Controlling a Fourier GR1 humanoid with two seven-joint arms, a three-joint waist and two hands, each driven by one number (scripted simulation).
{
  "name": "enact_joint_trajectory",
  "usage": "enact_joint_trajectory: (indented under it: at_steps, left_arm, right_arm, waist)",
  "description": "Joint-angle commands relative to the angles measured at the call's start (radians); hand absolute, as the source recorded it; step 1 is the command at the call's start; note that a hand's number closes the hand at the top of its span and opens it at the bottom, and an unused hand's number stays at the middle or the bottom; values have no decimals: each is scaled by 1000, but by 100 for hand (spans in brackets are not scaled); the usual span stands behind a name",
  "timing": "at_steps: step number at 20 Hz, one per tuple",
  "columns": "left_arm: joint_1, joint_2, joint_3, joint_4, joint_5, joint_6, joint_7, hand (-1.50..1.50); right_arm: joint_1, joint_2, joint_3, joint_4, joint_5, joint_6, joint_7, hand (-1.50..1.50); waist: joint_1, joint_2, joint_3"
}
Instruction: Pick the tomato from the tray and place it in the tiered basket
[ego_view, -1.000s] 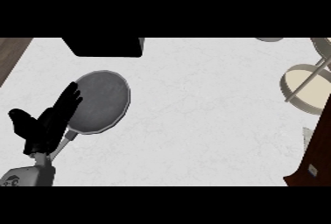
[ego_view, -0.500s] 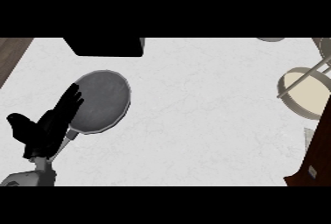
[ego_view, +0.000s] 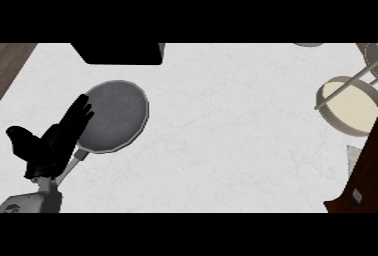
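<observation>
Tiered basket (ego_view: 351, 105) sits at the white counter's (ego_view: 229, 150) right edge; left hand's (ego_view: 48, 150) fingers (ego_view: 77, 114) straight, apart.

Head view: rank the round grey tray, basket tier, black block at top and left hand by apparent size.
1. round grey tray
2. basket tier, though cut by the right edge
3. left hand and black block: too alike to rank; hand is nearer, block cut by the top edge.
</observation>
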Motion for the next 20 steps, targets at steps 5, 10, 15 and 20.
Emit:
enact_joint_trajectory:
  at_steps: [5,10,15,20]
  left_arm:
    - [-5,4,17,43,-9,-2,-41,0]
    - [22,21,14,-14,15,-39,-18,0]
    - [13,-8,14,10,-4,-1,-25,0]
    - [25,-31,-17,-17,-33,20,-12,0]
  right_arm:
    - [-9,-53,-212,31,-221,48,-8,-150]
    - [12,-188,-296,89,-273,27,-1,-150]
    - [102,-333,-374,141,-327,74,-26,-150]
    - [229,-438,-452,234,-385,176,-97,-150]
  waist:
    - [-13,2,1]
    - [2,4,2]
    - [-10,6,2]
    - [-11,7,5]
